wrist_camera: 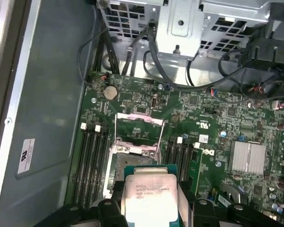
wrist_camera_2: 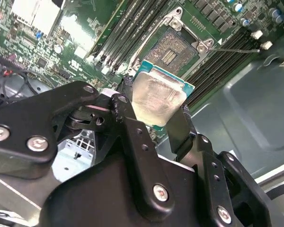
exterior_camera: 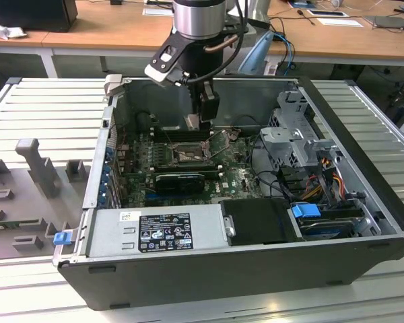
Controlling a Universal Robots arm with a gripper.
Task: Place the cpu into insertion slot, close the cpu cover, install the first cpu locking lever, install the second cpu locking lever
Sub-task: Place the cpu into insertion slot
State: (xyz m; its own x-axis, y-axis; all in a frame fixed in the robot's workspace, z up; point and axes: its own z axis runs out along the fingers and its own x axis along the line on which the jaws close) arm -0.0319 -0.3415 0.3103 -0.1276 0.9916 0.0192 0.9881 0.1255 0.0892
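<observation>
The cpu (wrist_camera_2: 157, 100), a small square chip with a pale silvery cap on a green-edged board, sits clamped between the two black fingers of the gripper (wrist_camera_2: 153, 112). Faint grey print crosses its cap in the first wrist view, too small to read. The chip hangs clear of the motherboard (wrist_camera: 203, 118), near the insertion slot (wrist_camera_2: 173, 47), not seated in it. The slot is a dark square socket with a silvery rim, lying bare between banks of long black memory slots (wrist_camera: 92, 161). In the first wrist view the cpu cover (wrist_camera: 138, 128), a thin metal frame, stands swung open at the slot's far edge. A ribbed silver heatsink (wrist_camera: 248, 158) sits farther along the board, and a white printed label (wrist_camera: 26, 156) marks the grey case wall. In the exterior view the open computer case (exterior_camera: 363, 222) rests on a ribbed metal counter (exterior_camera: 40, 114), with a grey power supply box (exterior_camera: 155, 232) carrying black and white stickers along its near side.
</observation>
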